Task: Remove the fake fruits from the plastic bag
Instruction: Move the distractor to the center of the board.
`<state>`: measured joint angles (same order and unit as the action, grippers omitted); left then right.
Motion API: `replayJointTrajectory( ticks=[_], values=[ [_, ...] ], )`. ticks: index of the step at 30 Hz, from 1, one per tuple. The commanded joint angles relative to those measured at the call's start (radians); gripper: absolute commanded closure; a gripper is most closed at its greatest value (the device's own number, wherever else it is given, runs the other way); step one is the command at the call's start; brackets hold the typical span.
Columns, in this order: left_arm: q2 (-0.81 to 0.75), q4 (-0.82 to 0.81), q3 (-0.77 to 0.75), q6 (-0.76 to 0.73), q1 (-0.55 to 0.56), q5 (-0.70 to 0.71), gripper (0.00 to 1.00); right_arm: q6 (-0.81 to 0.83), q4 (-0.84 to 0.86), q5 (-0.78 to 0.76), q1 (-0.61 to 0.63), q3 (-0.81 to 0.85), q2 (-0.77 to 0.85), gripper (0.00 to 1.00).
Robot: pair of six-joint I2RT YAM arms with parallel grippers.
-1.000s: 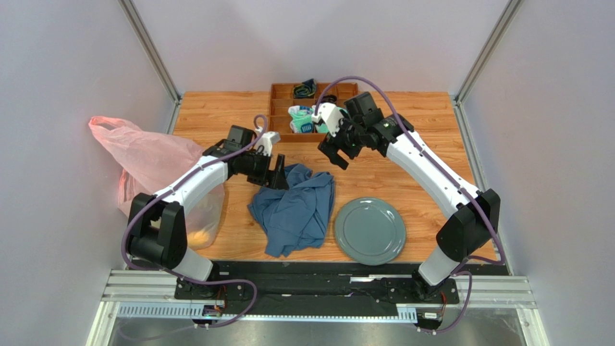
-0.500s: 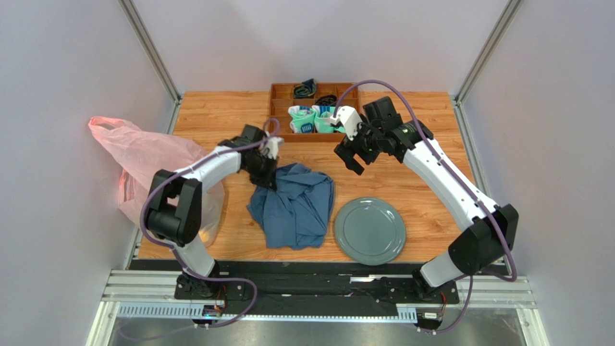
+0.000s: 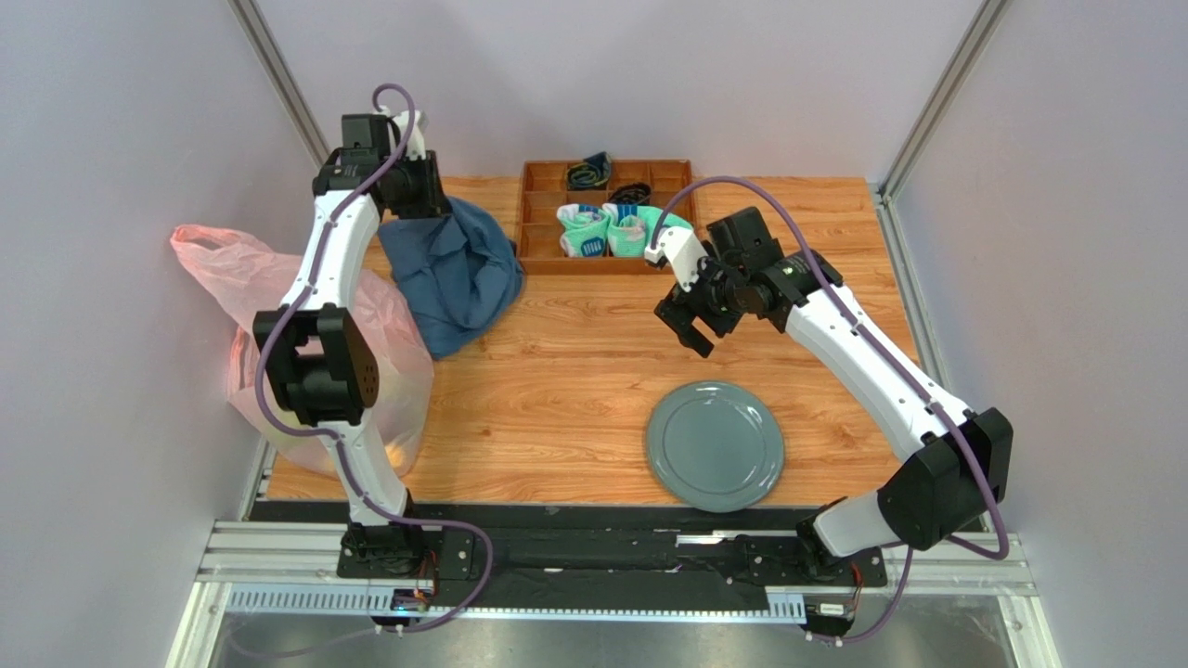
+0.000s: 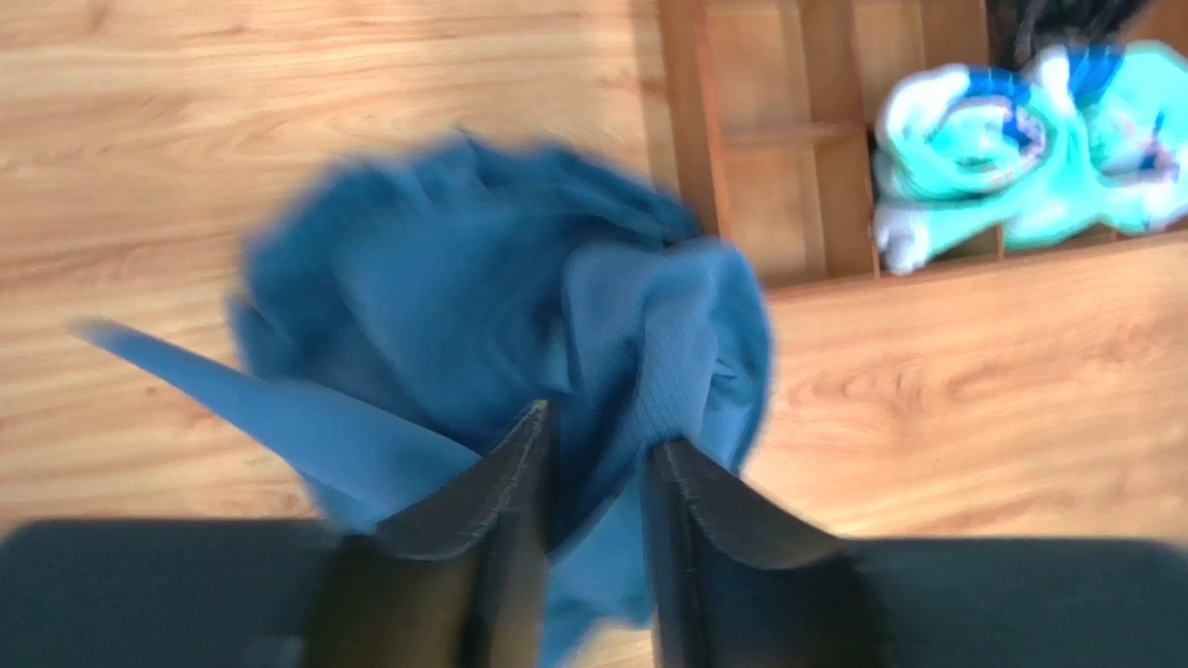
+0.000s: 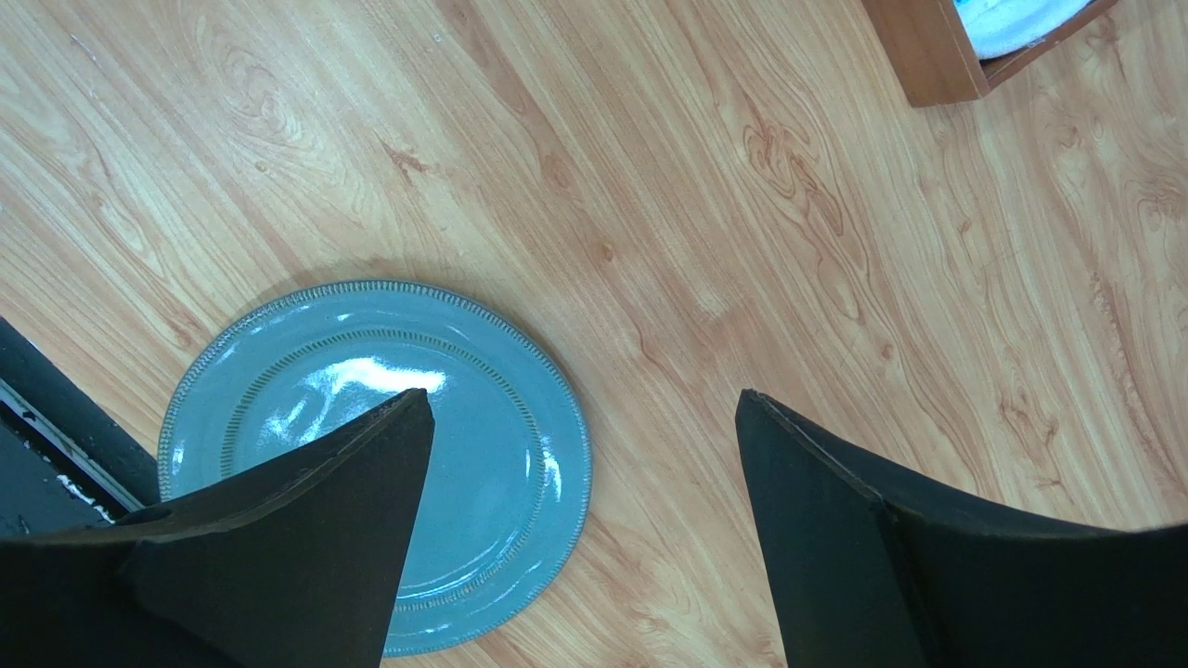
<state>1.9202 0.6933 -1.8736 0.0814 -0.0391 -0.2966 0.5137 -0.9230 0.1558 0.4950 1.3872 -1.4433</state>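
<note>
Left fingers (image 4: 509, 487): nipped on cloth (image 4: 460, 306), held high beside bag (image 3: 279, 299). Right fingers (image 5: 335, 501): wide apart, empty. Risk: cloth let go here may drape the bag, hiding its mouth.

Right hand (image 5: 583, 404) seen with fingers (image 5: 279, 557) spread wide, nothing held between them; grey-blue plate (image 5: 349, 397) laid flat on wooden counter (image 5: 669, 195), partly covered by one finger; corner of wooden tray (image 5: 937, 63) seen top right

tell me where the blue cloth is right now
In the top view the blue cloth is far left, pinched in the left pincer, between the pink bag and the wooden tray.
</note>
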Motion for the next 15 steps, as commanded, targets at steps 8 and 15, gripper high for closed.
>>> replayJointTrajectory(
  ticks=[8,15],
  values=[
    [-0.372,0.066,0.228,-0.005,0.015,-0.075,0.13,-0.015,0.026,0.021,0.002,0.022,-0.008,0.13],
    [-0.74,0.141,0.314,-0.14,-0.065,0.326,0.08,-0.037,0.019,0.044,0.004,0.09,-0.066,0.12]
  ],
)
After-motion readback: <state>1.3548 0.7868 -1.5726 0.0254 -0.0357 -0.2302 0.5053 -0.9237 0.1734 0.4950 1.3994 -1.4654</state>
